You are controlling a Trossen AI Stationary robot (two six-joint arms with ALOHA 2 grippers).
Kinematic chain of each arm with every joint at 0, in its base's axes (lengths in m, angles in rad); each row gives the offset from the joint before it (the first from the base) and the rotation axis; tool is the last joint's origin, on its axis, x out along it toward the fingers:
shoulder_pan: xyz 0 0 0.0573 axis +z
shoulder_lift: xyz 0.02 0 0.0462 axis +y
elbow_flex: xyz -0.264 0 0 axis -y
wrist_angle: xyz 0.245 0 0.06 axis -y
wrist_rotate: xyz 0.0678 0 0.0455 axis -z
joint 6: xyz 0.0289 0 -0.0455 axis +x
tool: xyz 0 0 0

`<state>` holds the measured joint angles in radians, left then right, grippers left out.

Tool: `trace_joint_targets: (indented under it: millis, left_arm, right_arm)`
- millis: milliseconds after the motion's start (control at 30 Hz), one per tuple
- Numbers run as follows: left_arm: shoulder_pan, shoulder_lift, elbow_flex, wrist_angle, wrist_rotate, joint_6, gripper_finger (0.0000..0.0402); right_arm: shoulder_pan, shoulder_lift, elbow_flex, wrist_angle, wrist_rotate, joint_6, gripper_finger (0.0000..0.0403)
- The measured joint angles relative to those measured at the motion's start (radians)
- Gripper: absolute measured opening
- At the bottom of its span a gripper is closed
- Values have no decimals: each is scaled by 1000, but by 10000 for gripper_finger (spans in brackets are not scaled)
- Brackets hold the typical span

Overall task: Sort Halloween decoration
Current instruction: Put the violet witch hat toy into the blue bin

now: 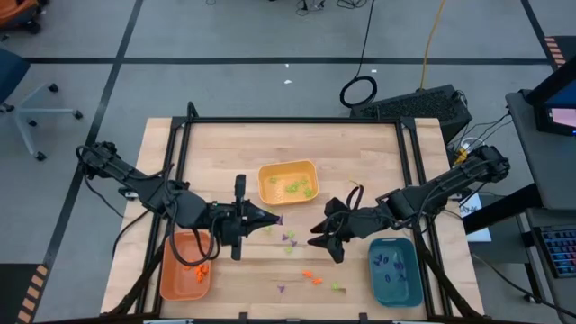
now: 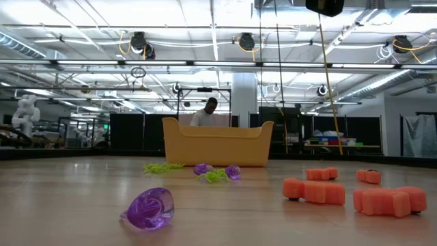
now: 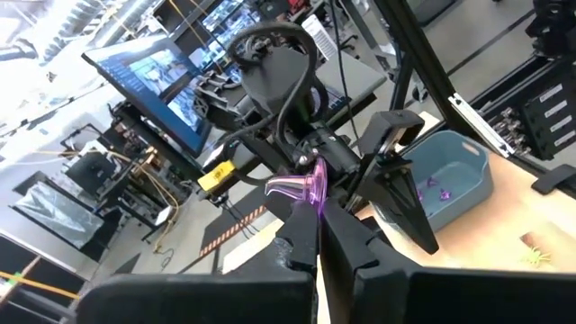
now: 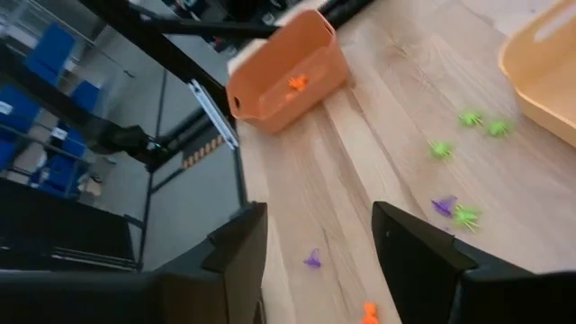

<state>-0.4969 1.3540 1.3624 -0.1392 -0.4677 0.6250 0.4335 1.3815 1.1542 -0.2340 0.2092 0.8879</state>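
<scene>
**Clerk:** Halloween decoration, location? Loose stock first.

**Checker:** Scattered on the wooden table (image 1: 225,144), mid-board between the two grippers and toward the near edge: purple pieces (image 1: 290,238), orange pieces (image 1: 311,277), light green pieces (image 1: 337,286). In the low view, one purple piece (image 2: 148,208) lies nearest the camera and chunky orange pieces (image 2: 314,191) sit to its right.

**Clerk:** Binned stock?

**Checker:** Yellow tray (image 1: 288,182), centre of the board: green pieces inside. Orange tray (image 1: 184,266), near corner on the left arm's side: orange pieces inside. Teal tray (image 1: 394,270), near corner on the right arm's side: purple pieces inside.

**Clerk:** Left gripper?

**Checker:** Left gripper (image 1: 270,217), raised over the board just beside the yellow tray's near edge, pointing at the other arm. Fingers pinched fully together on one purple decoration (image 3: 304,186); the piece sticks out past the tips.

**Clerk:** Right gripper?

**Checker:** Right gripper (image 1: 326,238), facing the left one, apart from it. Fingers (image 4: 409,247) partly open, nothing between them; only tabletop and loose pieces show through the gap.
</scene>
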Motion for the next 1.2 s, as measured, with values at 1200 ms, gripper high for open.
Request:
trace_joint_targets:
  millis: [1200]
  left_arm:
    - [0,102,0,-29,254,-782,0]
  right_arm:
    - [13,-4,233,62,67,-866,187]
